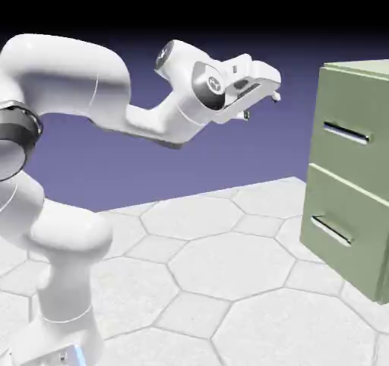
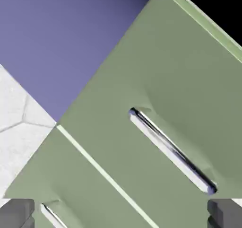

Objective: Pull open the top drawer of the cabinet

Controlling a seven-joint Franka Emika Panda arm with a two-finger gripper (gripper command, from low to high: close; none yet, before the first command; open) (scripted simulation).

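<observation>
The pale sage-green cabinet [image 1: 376,80] stands at the exterior view's right edge. Its top drawer [image 1: 357,114] sits flush with the front, and a thin silver bar handle [image 1: 346,134] runs across it. My gripper [image 1: 260,106] hangs in the air to the left of the top drawer, well apart from it, at about the handle's height and open. In the hand view the top drawer [image 2: 156,80] fills the frame on a slant, with its handle [image 2: 170,150] ahead. The two grey fingertips [image 2: 17,213] stand wide apart at the bottom corners with nothing between them.
The matching lower drawer [image 1: 346,243] with its own silver handle [image 1: 332,230] sits below the top one. The floor [image 1: 228,266] has a white hexagon pattern. My arm's elbow and base [image 1: 61,281] rise at the lower left.
</observation>
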